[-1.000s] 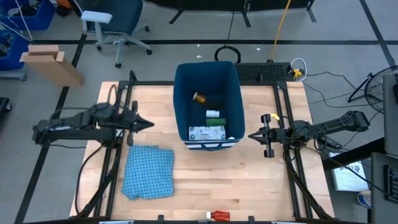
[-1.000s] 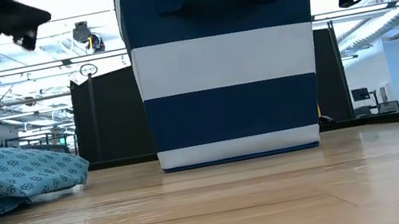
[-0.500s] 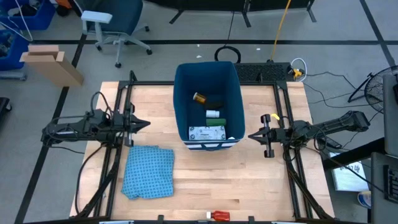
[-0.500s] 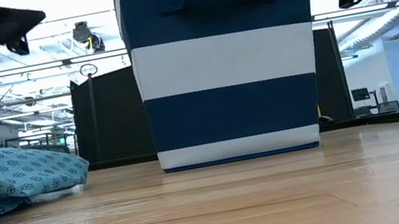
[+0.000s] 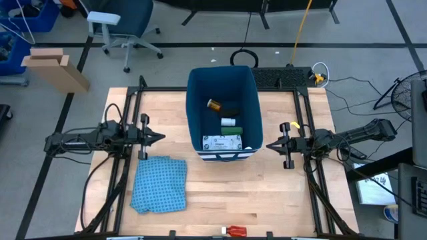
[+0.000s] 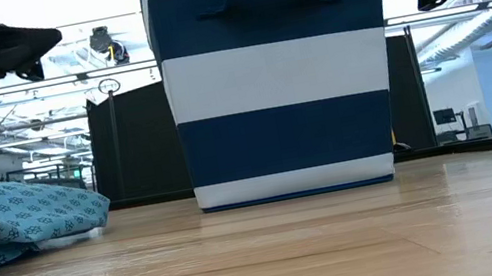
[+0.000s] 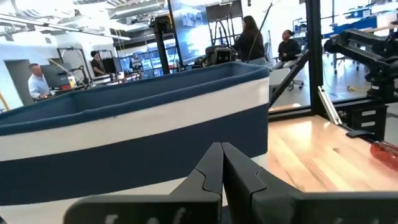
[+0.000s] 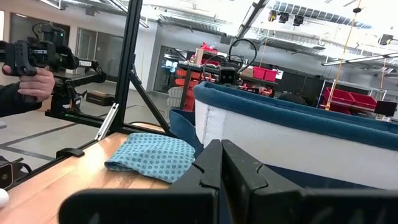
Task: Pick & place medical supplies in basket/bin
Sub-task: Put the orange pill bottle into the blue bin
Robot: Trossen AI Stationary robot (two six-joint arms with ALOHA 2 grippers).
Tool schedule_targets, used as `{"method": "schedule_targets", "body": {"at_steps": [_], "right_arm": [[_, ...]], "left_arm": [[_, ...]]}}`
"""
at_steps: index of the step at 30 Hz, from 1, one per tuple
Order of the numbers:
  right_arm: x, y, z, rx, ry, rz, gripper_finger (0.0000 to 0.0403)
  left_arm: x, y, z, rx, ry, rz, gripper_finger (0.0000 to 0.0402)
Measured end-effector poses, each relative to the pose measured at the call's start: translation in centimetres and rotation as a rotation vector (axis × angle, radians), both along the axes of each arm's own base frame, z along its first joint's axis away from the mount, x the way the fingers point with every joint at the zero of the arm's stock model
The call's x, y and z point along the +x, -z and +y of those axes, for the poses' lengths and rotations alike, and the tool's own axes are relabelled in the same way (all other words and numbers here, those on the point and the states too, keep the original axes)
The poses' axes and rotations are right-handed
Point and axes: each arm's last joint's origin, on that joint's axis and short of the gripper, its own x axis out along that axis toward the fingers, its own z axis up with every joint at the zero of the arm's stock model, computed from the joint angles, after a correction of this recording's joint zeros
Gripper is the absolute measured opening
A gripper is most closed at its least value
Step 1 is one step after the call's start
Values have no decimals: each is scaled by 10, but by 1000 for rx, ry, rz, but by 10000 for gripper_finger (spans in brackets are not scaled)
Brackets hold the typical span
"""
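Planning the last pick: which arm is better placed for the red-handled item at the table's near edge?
Slightly the right: its end effector sits somewhat nearer the red-handled item than the left end effector. Both are shut and empty.

Two slim black jointed arms with looping black cables, each ending in a matte black pincer point(image 5: 159, 137) point(image 5: 269, 145) of two tapered fingers.

Light: bright, even, from overhead ceiling fixtures.
Glare: ceiling washed out white in the low view.
Shadows: soft and faint on the table point(image 5: 267, 193).
Blur: pale smear at the low view's lower right corner; near fingers soft in both wrist views.
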Motion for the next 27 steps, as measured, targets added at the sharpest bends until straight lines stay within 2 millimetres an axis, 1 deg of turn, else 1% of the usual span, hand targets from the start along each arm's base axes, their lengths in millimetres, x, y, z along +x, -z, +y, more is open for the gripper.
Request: {"method": "schedule_targets", "body": {"at_steps": [6,9,11,12,16,21,24,27], "right_arm": [[0,-1,0,-4,1,-13,0],[-1,-6,0,-16,2,-58,0],[-1,-5,1,-22,-6,-42,0],[0,-9,2,-25,-12,-30,0],[0,-51,7,-45,-42,-66,0],[5,-109,19,-103,-79,-46,0],[16,-142,30,-136,-53,-17,0],[36,-164,49,-196,-7,68,0]], "left_arm": [[1,3,2,-4,-74,33,21],[1,3,2,-32,-74,35,24],[1,4,2,-56,-72,39,25],[1,4,2,-64,-72,39,25],[1,6,2,-85,-71,61,25],[1,10,2,-110,-72,99,26],[1,9,2,-109,-72,93,26],[1,8,2,-107,-71,83,26]]}}
